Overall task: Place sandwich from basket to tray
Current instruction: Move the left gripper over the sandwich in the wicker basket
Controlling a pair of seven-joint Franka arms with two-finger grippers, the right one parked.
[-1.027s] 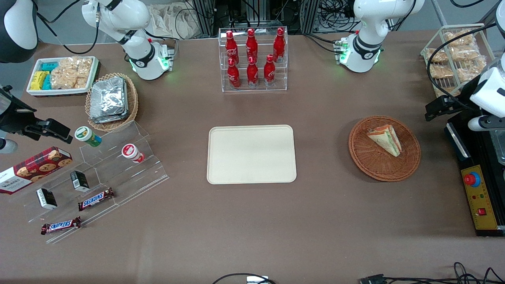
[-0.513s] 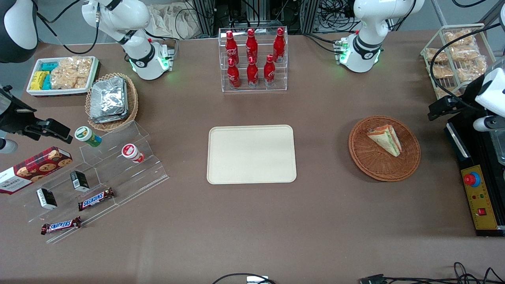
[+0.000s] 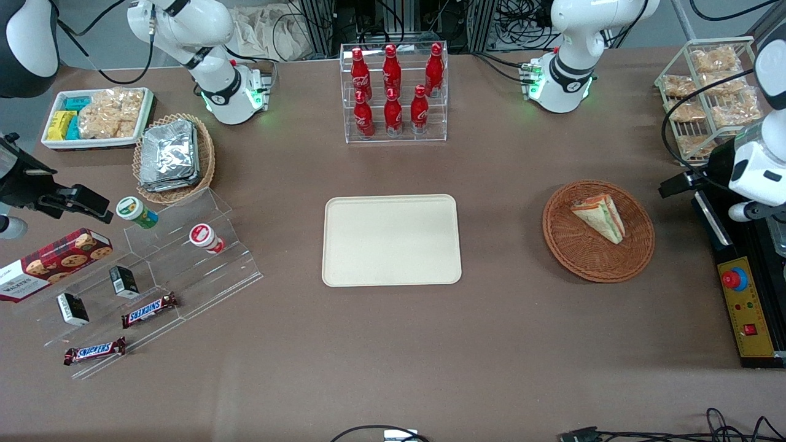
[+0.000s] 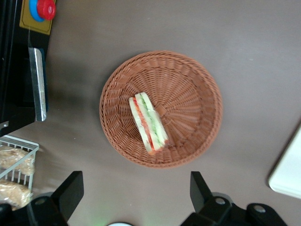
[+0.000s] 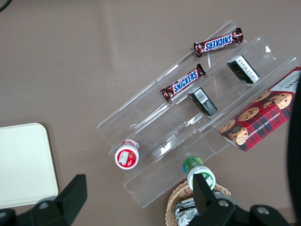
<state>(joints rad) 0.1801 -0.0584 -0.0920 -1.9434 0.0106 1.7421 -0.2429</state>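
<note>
Front view shows the sandwich (image 3: 600,217) lying in the basket (image 3: 583,258) near the working arm's end of the surface (image 3: 393,344), while the tray (image 3: 392,240) sits bare at the middle, well apart from the basket, so the transfer has not yet begun. The hand (image 4: 136,200) hangs high at that same edge, beside the basket rather than over it, with its fingers (image 4: 70,190) spread wide and holding nothing; I judge this a pose readied for a descent onto the wedge. Left wrist view adds what the front view cannot: the sandwich (image 4: 148,122) rests on its side against the sloping wall of the basket (image 4: 197,89), its green and red filling edge turned up, and the spread fingers bracket a gap far narrower than the basket. That view also catches a corner of the tray (image 4: 289,176) just past the basket, confirming the short route between them
</note>
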